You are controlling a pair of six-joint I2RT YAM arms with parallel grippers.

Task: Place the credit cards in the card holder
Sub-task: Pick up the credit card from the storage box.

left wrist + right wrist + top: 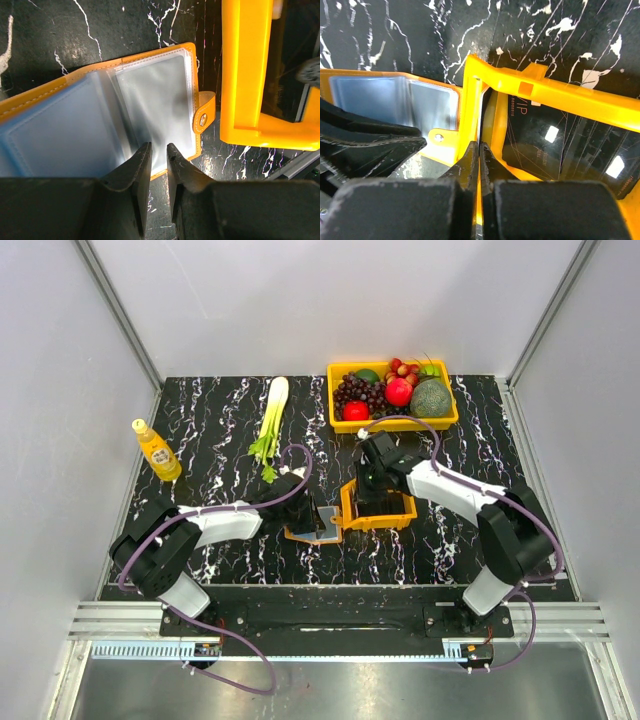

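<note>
The orange card holder [318,530] lies open on the black marble table, its clear sleeves up [155,85]. My left gripper [303,508] sits over its near edge, fingers [159,146] a narrow gap apart with nothing between them. Right of it stands the small orange tray [348,510], holding dark glossy credit cards [545,140] with "VIP" lettering. My right gripper [377,492] hangs over the tray's left wall [470,100], jaws [479,145] shut on a thin card [480,115] seen edge-on. The holder also shows in the right wrist view [430,105].
A yellow fruit basket [400,425] with grapes, apples and a melon stands at the back. A celery stalk [270,415] lies back centre-left. A yellow bottle [157,450] stands at the left. The tray [245,65] nearly touches the holder's snap tab [204,119].
</note>
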